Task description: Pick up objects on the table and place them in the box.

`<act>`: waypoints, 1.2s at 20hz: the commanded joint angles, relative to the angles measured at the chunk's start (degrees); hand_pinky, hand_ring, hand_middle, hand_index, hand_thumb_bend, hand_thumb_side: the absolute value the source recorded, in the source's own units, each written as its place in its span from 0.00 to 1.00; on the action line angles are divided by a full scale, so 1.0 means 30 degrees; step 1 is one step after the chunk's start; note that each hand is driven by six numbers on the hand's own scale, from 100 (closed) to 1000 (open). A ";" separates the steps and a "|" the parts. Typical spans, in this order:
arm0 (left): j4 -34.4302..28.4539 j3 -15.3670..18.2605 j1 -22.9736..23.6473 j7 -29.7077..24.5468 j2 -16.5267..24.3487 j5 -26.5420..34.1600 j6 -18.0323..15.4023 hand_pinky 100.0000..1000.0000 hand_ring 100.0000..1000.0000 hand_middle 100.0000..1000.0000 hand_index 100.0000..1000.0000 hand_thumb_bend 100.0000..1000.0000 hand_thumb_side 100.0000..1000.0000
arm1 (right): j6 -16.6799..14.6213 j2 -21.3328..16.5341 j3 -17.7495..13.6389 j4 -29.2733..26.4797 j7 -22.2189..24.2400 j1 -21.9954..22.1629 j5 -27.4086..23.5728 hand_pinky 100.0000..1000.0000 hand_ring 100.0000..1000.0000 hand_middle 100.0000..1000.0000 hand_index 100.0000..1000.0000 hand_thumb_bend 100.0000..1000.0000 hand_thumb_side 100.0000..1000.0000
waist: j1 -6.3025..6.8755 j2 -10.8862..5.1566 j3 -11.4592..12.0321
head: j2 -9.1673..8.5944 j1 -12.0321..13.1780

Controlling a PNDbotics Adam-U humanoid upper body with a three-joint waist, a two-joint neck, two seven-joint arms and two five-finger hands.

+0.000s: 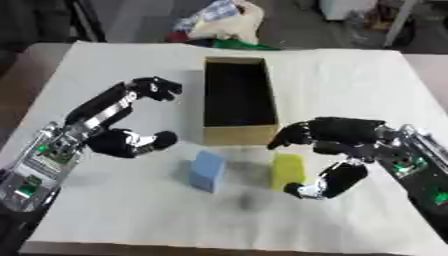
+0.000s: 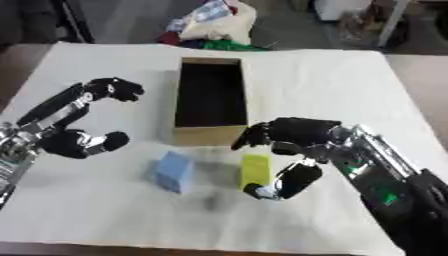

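Note:
A long cardboard box (image 1: pixel 274 102) with a dark inside stands upright at the middle of the white table. In front of it a blue block (image 1: pixel 207 170) stands to the left and a yellow block (image 1: pixel 288 170) to the right. My right hand (image 1: pixel 346 136) hovers beside the yellow block, open, with fingers curved above it and the thumb (image 1: pixel 332 182) below; no contact shows. Left of the box is my left hand (image 1: pixel 114 142), open with its fingers arched up toward the box and holding nothing.
The white table cloth (image 1: pixel 350 75) covers the surface, with bare room right of the box and along the front edge. A heap of cloth and bags (image 1: pixel 219 22) lies beyond the far edge.

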 commanded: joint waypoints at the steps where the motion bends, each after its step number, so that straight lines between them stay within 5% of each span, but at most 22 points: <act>1: -0.0157 0.0045 -0.0363 -0.0115 0.0172 0.0075 -0.0033 0.80 0.78 0.79 0.92 0.49 0.80 | 0.0116 -0.0016 -0.0185 0.0291 0.0011 -0.0308 0.0082 0.80 0.78 0.81 0.91 0.22 0.57 | 0.0028 -0.0253 0.0018 | 0.0081 -0.0071; 24: -0.0160 -0.0043 -0.0396 -0.0420 0.0040 0.0193 -0.0027 0.80 0.78 0.80 0.92 0.46 0.81 | -0.0059 0.0496 -0.0712 0.3023 -0.1157 -0.0030 0.1643 0.80 0.77 0.80 0.90 0.21 0.57 | 0.0126 -0.0167 0.0015 | 0.0070 -0.0119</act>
